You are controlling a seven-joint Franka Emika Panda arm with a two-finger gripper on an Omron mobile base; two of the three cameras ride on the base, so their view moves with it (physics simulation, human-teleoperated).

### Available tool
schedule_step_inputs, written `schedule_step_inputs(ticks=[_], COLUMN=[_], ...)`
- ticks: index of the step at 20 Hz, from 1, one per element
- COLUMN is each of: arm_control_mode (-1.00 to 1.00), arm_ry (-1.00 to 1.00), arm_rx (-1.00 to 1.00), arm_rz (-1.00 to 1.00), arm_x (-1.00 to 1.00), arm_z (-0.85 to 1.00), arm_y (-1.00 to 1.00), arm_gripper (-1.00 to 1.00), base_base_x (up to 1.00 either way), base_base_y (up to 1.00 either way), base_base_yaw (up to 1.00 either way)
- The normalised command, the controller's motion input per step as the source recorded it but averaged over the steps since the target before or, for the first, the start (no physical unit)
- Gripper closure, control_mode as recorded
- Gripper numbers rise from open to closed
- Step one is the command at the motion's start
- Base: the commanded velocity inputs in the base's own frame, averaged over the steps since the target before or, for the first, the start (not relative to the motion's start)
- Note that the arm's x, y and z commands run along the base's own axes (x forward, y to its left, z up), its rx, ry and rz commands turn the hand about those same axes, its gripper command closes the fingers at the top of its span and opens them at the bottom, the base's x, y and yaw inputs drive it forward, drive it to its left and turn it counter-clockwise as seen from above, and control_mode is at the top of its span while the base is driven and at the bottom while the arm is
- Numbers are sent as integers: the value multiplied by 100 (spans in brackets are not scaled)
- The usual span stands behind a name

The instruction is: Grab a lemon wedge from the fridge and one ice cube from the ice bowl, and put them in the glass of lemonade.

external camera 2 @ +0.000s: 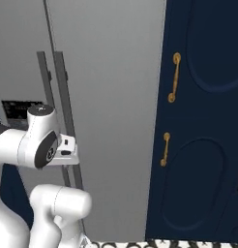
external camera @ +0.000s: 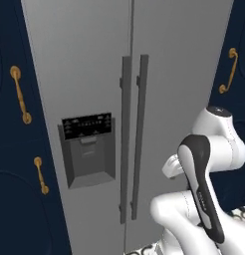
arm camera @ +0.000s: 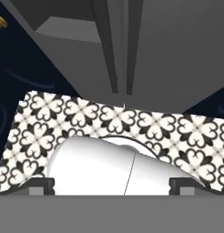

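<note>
The grey two-door fridge [external camera: 94, 60] [external camera 2: 106, 72] stands straight ahead with both doors shut, so the lemon wedge is hidden. Its two long dark handles [external camera: 126, 139] run down the middle, and the black dispenser panel [external camera: 88, 149] sits on the left door. My arm is folded low in front of the right door, hand pointing down. In the hand view my gripper [arm camera: 112, 184] is open wide with nothing between the fingertips [arm camera: 41, 184], looking at the fridge's bottom edge [arm camera: 177, 45]. The ice cube, the ice bowl and the glass of lemonade are out of view.
Navy cabinets with gold handles [external camera: 20, 94] [external camera 2: 174, 77] flank the fridge on both sides. Black-and-white patterned floor tiles [arm camera: 109, 118] lie below the doors. My own arm's links crowd the space near the right door.
</note>
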Motion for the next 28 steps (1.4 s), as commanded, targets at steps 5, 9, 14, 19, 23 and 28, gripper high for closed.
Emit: schedule_step_inputs(ticks=[5,9,14,19,23,28], arm_control_mode=[100,100,100,100,100,100], arm_ry=[0,0,0,0,0,0], arm_rx=[0,0,0,0,0,0], arm_rz=[0,0,0,0,0,0], arm_x=[0,0,0,0,0,0], arm_z=[0,0,0,0,0,0], arm_y=[0,0,0,0,0,0], arm_gripper=[-100,-100,-100,-100,-100,-100], base_base_x=[-29,0,-3,-49,-56,-2], base_base_y=[24,21,7,2,0,0], base_base_yaw=[4,13,12,11,6,0])
